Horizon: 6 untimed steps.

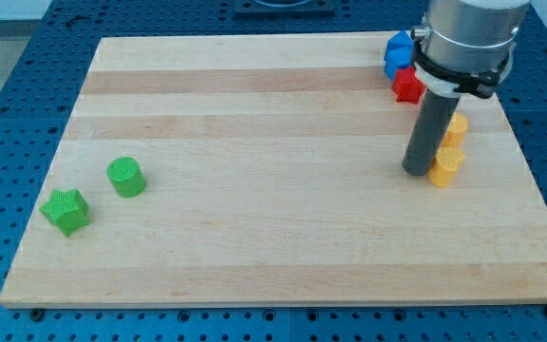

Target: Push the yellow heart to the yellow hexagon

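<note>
- While my tip is resting on the board at the view's right, the yellow heart is sitting just to its right, touching the rod or very nearly so; the rod carries no jaws, so there is nothing to open or close, only a blunt end pressing sideways.
- The yellow hexagon is lying directly above the heart in the view, partly hidden behind the rod, and the two yellow pieces are appearing to touch or be separated by only a sliver; I cannot tell which.
- I am judging the task as all but finished: any further nudge would need to run toward the view's top, whereas my tip is sitting at the heart's left, not below it.
- A red block and the blue blocks are crowding the upper right corner, near the hexagon, so a hard push could scatter them.
- The wooden board is lying flat, with its right edge close to the yellow pair.
- A green cylinder and a green star are sitting well apart at the lower left.
</note>
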Motion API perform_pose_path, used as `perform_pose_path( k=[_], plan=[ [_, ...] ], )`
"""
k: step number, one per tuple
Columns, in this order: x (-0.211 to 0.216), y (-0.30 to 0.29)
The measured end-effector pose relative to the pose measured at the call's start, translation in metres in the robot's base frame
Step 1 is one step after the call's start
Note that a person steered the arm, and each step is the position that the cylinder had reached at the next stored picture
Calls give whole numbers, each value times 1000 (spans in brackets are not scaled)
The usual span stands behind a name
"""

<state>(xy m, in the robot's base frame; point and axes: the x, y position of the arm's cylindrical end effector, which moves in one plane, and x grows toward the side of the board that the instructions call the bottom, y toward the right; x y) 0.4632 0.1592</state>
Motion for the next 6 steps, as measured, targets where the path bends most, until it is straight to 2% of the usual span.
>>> perform_pose_path(
  k=[2, 6],
  plan=[
    [30, -4],
    [24, -2]
  ],
)
